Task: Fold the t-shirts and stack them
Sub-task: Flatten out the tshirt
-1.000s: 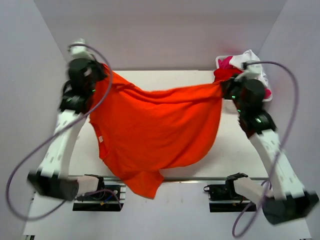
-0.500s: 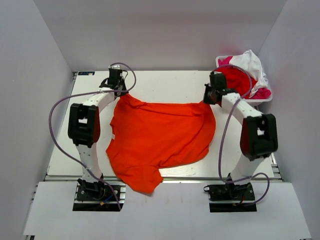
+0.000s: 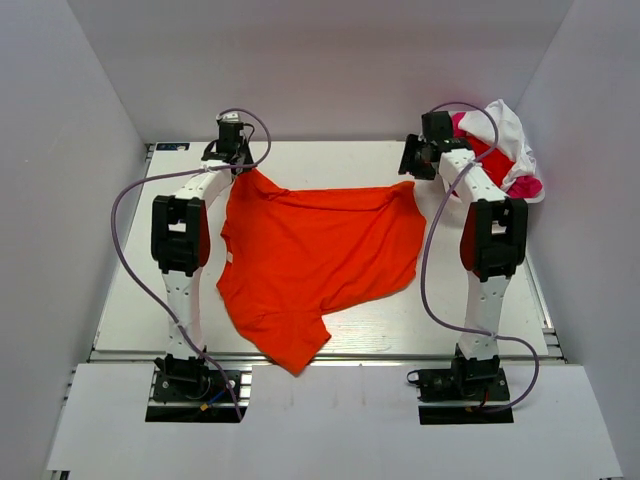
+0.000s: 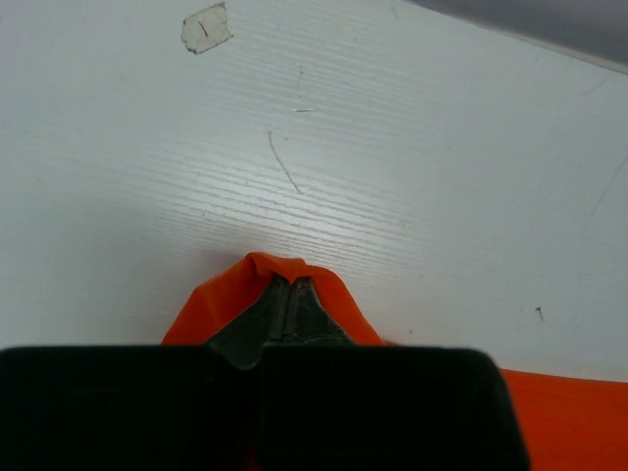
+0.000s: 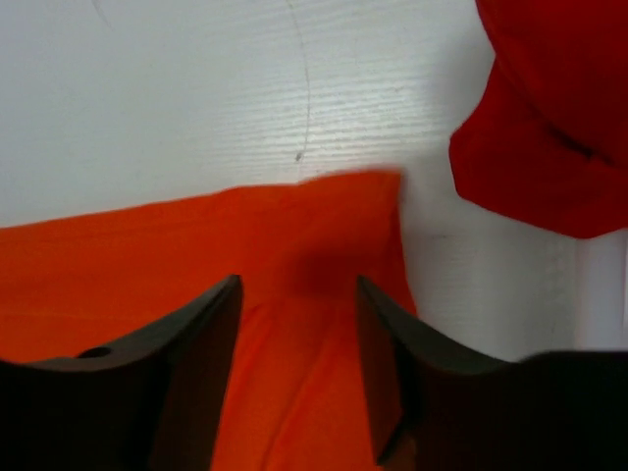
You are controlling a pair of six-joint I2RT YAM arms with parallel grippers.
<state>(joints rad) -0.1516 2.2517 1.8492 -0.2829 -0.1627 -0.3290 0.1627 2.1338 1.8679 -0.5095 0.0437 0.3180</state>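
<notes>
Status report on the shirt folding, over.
Left gripper shut on corner of orange shirt. Right gripper open over the other corner, holding nothing. Red shirt close by, not touching the orange.

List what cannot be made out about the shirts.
- Left wrist: the left tool hides most of the orange t-shirt; only a pinched fold and a stretch at the lower right show.
- Right wrist: the red t-shirt is cut off by the top and right edges.
- Top: the shirt pile sits partly behind the right arm; count unclear.

White left arm (image 3: pixel 182 305) and right arm (image 3: pixel 482 305), black joint blocks (image 3: pixel 180 235), purple cables (image 3: pixel 423 268), dark, perhaps rubbery jaws.
</notes>
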